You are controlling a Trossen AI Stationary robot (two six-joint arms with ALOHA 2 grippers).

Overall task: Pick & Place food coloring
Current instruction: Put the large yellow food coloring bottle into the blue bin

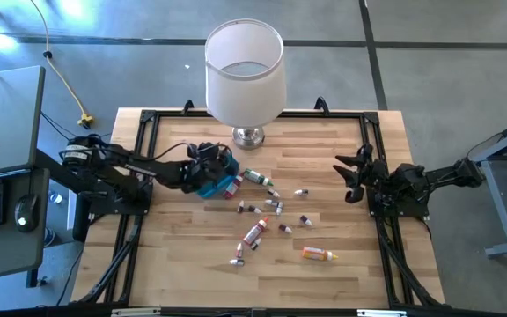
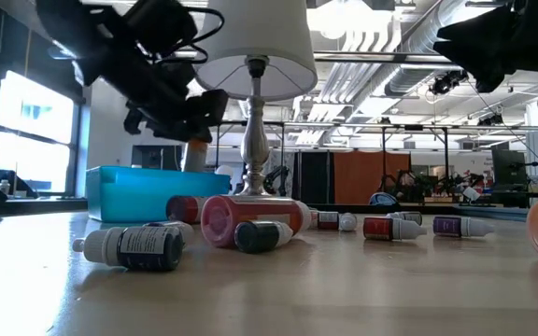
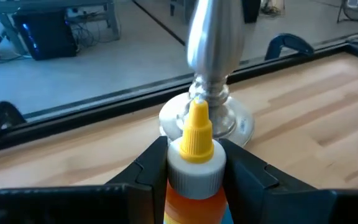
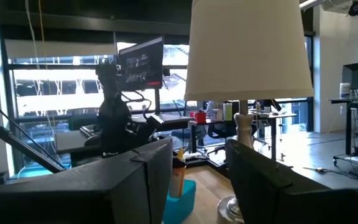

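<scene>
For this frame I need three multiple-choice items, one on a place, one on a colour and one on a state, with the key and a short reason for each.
1. Where is the left tool?
A. Over the blue tray, near the lamp base
B. At the table's front edge
C. Beside the right tool

2. What colour is the nozzle tip of the orange bottle in the left wrist view?
A. Green
B. Yellow
C. Black

3. What is the right tool doing?
A. Gripping a red bottle
B. Pressing on the lamp shade
C. Standing open and empty at the table's right side

Key: 1 A, the high view shows it above the tray by the lamp. 2 B, a yellow tip rises from the bottle's white collar between the fingers. 3 C, its fingers are spread with nothing between them.
</scene>
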